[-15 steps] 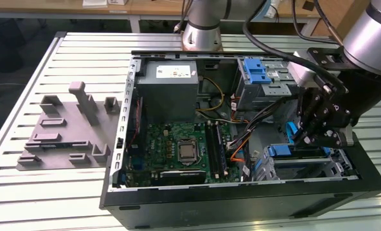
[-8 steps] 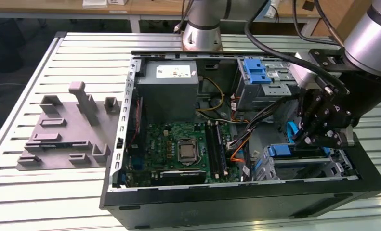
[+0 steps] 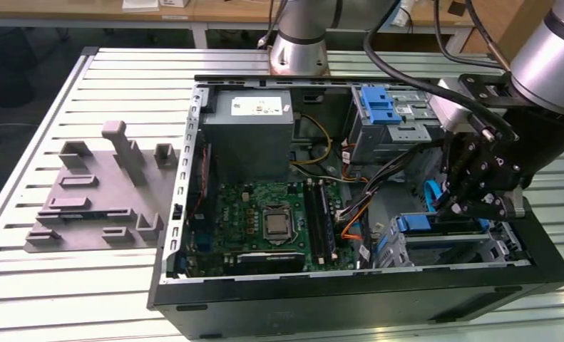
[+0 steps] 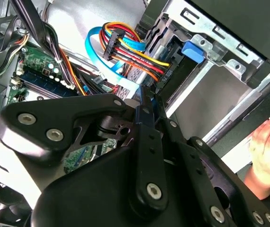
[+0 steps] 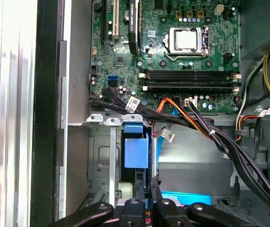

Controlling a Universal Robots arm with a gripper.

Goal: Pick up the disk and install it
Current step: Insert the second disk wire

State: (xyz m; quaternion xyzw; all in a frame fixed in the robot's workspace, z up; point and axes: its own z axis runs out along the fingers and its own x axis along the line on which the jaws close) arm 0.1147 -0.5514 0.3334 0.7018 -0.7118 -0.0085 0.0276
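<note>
Claw [image 5: 146, 189], fingers nearly closed on the disk [image 5: 136, 150] at lower centre, should stay square to the drive bay [image 5: 102, 156].

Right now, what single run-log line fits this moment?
gripper: down inside open computer case, at drive bay | disk: blue carrier seated in bay, just ahead of fingertips | grip: cannot tell | hand: beside case

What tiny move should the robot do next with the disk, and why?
Probably a small, slow push further into the metal bay: the gripper sits right at the disk, whose blue carrier already lies inside it, with cables close beside.
</note>
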